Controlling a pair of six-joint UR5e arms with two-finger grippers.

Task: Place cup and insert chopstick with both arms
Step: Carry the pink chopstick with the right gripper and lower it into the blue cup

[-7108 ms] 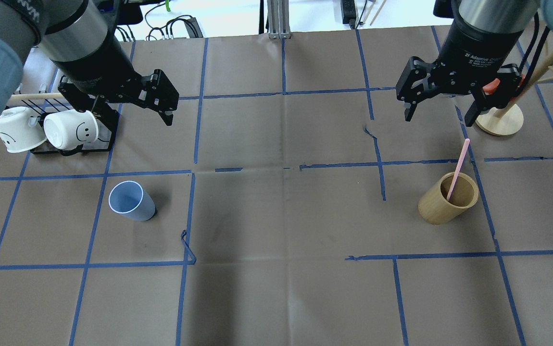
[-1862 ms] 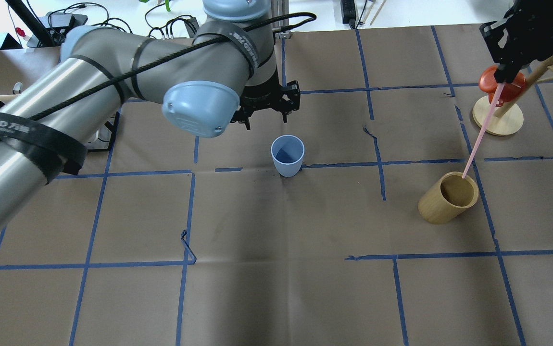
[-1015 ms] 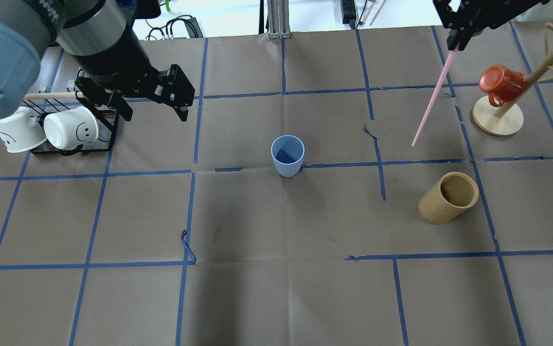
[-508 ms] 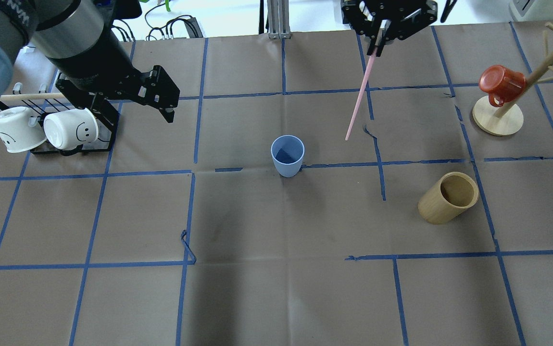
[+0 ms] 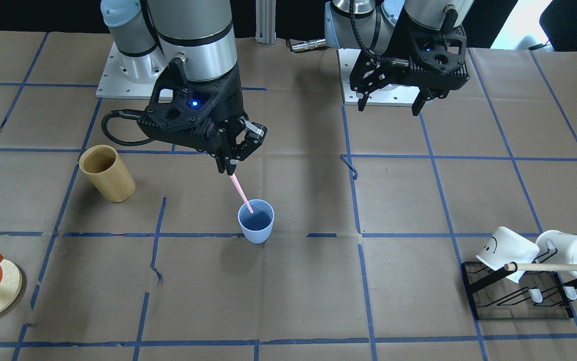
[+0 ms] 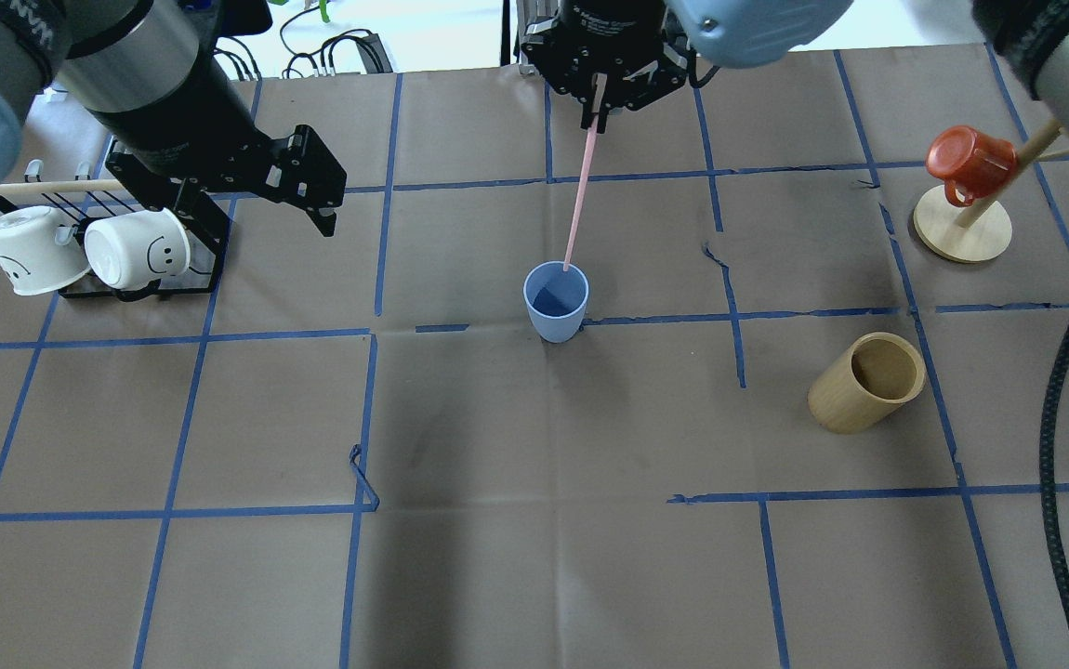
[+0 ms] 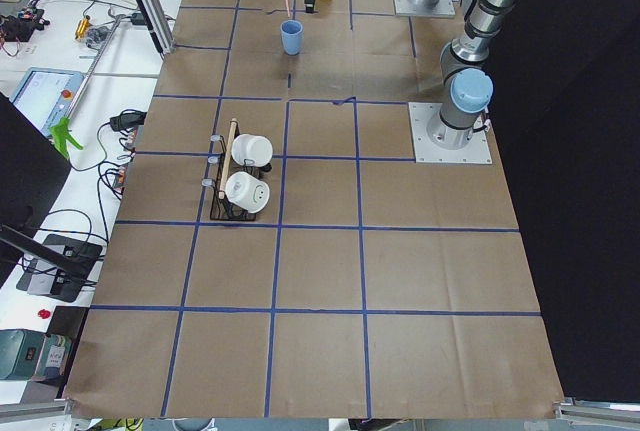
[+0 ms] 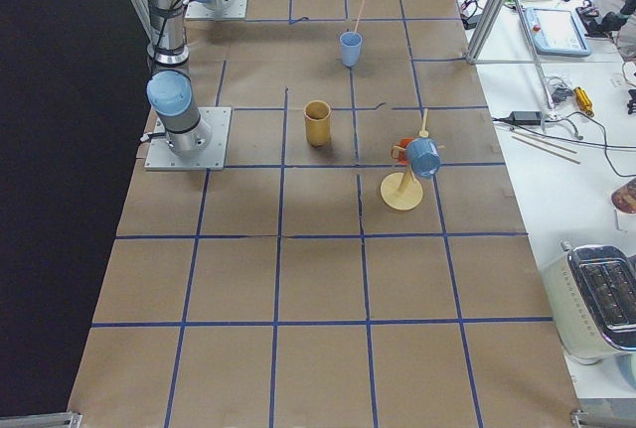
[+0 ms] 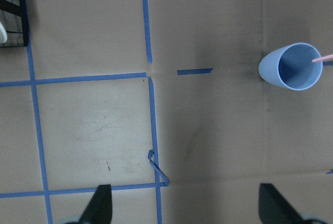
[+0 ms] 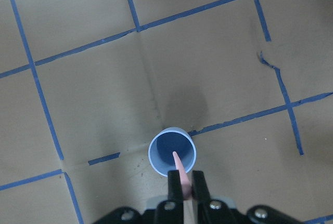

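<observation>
The light-blue cup (image 6: 555,302) stands upright near the table's middle; it also shows in the front view (image 5: 256,222) and both wrist views (image 9: 291,67) (image 10: 173,151). My right gripper (image 6: 595,111) (image 5: 229,168) is above and behind the cup, shut on the top of the pale-pink chopstick (image 6: 578,200) (image 5: 241,193). The stick hangs tilted, its lower tip at the cup's mouth (image 10: 179,174). My left gripper (image 6: 256,209) (image 5: 389,108) is open and empty, high over the table's left side, far from the cup.
A tan wooden cylinder (image 6: 866,383) stands to the right of the cup. A mug tree (image 6: 962,232) with a red mug (image 6: 957,163) is at the far right. A black rack (image 6: 139,279) with white mugs (image 6: 135,251) and a wooden rod (image 6: 60,186) is at the left.
My right gripper has carried the chopstick left from near the mug tree to over the cup, its tip now at the cup's mouth. My left arm has stayed by the rack.
</observation>
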